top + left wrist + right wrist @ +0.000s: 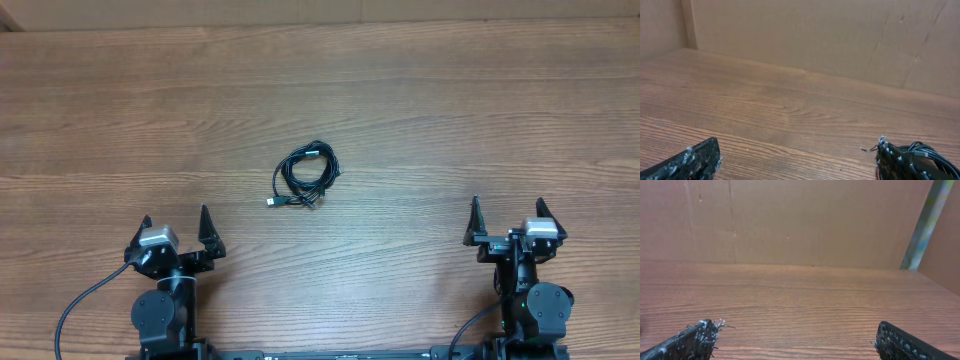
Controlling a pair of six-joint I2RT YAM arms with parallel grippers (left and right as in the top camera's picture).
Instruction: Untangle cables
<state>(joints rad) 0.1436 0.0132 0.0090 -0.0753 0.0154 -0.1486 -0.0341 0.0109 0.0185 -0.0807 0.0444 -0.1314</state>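
Left gripper point(176, 222), near left: jaws spread wide, holding nothing. Cables point(307, 175) lie on the table point(480, 90) at centre, farther than both arms, as one knotted bundle. Right gripper point(508, 210), near right: also released, empty. Untangling not begun; all work is left.

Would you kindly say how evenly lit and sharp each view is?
Overhead: even, soft light on the table, no glare; the cables are small but crisp, casting hardly any shadow. Left wrist: slightly soft, the cables partly hidden at the lower right edge. Right wrist: warm light, no glare, no cables in view.
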